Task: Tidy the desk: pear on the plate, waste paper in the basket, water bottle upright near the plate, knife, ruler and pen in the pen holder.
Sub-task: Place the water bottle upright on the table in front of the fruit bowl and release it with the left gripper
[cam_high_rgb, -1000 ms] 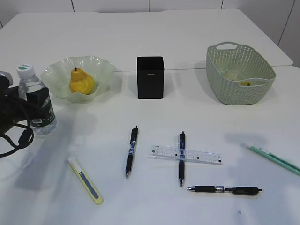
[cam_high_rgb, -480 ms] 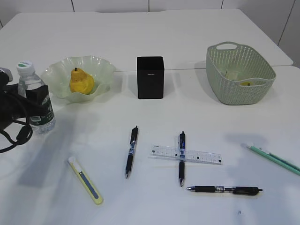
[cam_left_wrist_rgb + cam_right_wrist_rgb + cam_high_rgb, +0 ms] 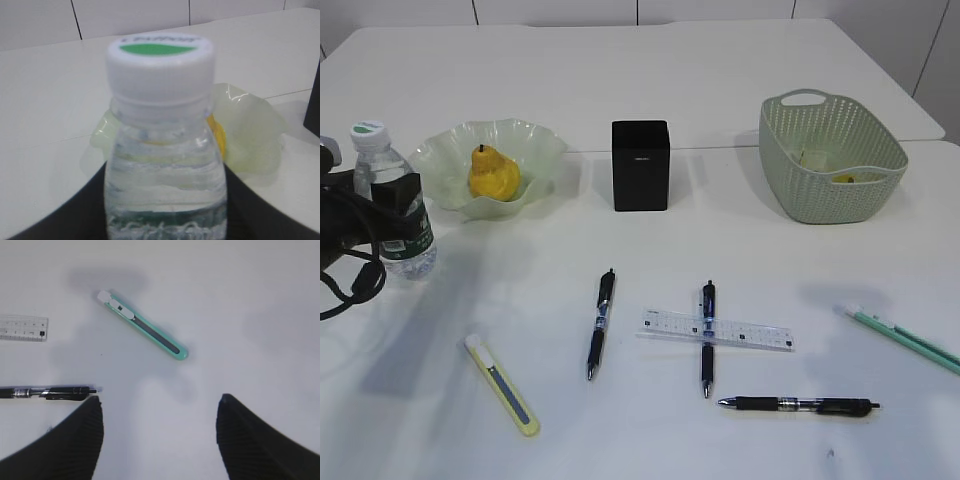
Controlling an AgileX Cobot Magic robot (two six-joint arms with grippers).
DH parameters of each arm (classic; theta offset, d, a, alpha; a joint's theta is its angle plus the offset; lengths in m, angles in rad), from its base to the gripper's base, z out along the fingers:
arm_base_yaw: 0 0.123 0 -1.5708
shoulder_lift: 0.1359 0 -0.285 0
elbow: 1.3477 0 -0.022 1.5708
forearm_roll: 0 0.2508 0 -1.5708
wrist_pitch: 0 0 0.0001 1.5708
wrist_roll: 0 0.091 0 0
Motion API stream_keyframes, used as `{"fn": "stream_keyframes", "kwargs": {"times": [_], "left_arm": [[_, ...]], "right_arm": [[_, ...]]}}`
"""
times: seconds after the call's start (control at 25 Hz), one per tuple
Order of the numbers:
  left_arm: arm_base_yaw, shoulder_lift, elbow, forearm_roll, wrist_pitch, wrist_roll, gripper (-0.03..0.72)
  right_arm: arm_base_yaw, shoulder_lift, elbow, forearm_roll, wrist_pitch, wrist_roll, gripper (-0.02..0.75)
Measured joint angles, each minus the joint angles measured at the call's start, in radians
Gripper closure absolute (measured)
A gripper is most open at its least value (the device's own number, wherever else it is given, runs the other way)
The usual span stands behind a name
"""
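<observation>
My left gripper (image 3: 392, 214) is shut on the clear water bottle (image 3: 382, 190), which it holds upright at the table's left edge beside the plate (image 3: 535, 140). In the left wrist view the water bottle (image 3: 162, 165) fills the frame between the dark fingers (image 3: 280, 210). The yellow pear (image 3: 492, 172) lies on the plate. Three pens (image 3: 601, 322) (image 3: 707, 335) (image 3: 800, 404), the clear ruler (image 3: 716, 329) and a yellow knife (image 3: 503, 386) lie on the table. My right gripper (image 3: 160, 401) hangs open above a green knife (image 3: 145, 326).
The black pen holder (image 3: 641, 165) stands at centre back. The green basket (image 3: 830, 160) at the back right holds paper (image 3: 812, 158). The green knife (image 3: 905, 340) lies near the right edge. One pen lies across the ruler.
The left gripper has carried the bottle a little up in the exterior view. Nothing else moved.
</observation>
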Motion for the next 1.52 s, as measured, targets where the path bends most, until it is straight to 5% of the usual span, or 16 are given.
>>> {"fn": "stream_keyframes", "kwargs": {"times": [0.8, 1.52], "left_arm": [[0.000, 0.046, 0.000, -0.003, -0.020, 0.000, 0.348], [0.000, 0.039, 0.000, -0.058, -0.019, -0.027, 0.197]], "right_arm": [[0.000, 0.000, 0.000, 0.000, 0.000, 0.000, 0.187], [0.000, 0.000, 0.000, 0.000, 0.000, 0.000, 0.188]]}}
